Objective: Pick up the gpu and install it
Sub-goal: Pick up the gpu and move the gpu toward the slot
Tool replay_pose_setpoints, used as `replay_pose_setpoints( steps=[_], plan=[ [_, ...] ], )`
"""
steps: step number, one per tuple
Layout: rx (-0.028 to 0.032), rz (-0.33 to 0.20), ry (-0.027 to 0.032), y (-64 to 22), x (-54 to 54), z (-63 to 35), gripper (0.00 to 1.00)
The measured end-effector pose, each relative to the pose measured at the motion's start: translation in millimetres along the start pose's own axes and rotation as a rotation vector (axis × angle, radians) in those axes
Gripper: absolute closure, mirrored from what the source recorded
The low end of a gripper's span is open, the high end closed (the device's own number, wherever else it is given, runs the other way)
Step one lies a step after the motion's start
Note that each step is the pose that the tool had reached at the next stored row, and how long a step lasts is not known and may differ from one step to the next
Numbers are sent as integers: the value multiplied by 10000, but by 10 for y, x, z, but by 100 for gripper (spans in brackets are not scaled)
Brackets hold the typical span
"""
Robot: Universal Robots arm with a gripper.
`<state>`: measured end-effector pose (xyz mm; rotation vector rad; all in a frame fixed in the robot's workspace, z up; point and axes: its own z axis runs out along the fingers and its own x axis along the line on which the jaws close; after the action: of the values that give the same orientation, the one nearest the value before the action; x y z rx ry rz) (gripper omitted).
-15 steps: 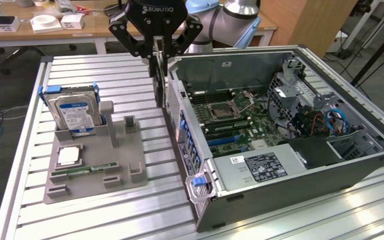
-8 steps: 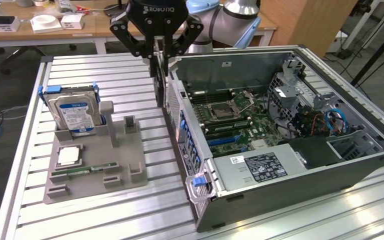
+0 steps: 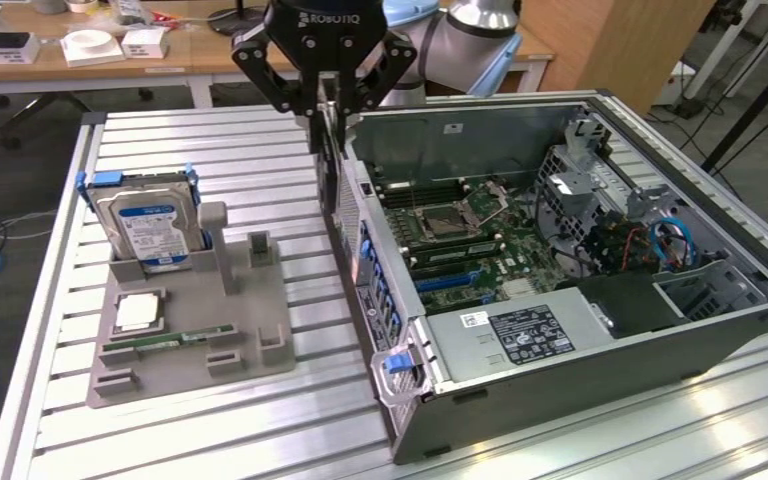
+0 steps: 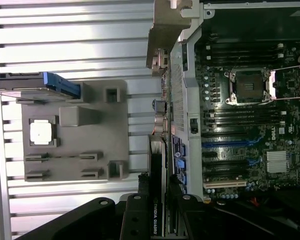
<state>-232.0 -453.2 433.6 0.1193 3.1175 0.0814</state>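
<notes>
One gpu (image 4: 157,165) edge-on along case wall (image 4: 178,95)

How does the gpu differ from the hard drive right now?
The gpu hangs clamped in the gripper by the case's rear wall; the hard drive sits in the grey fixture. The gpu is slim and dark; the hard drive is thicker, silver, with a blue label. Both stand on edge.

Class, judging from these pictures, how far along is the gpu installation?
Done: the gpu is picked up, clamped edge-on in the gripper. In hand: it hangs at the open case's edge. Left: seating it; the blue motherboard slots stand empty.
</notes>
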Motion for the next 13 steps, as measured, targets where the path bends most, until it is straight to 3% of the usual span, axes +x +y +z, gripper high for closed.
replay_pose_setpoints(
  steps=[13],
  plan=[
    [1,0,0,16,-186,4,74]
  ],
)
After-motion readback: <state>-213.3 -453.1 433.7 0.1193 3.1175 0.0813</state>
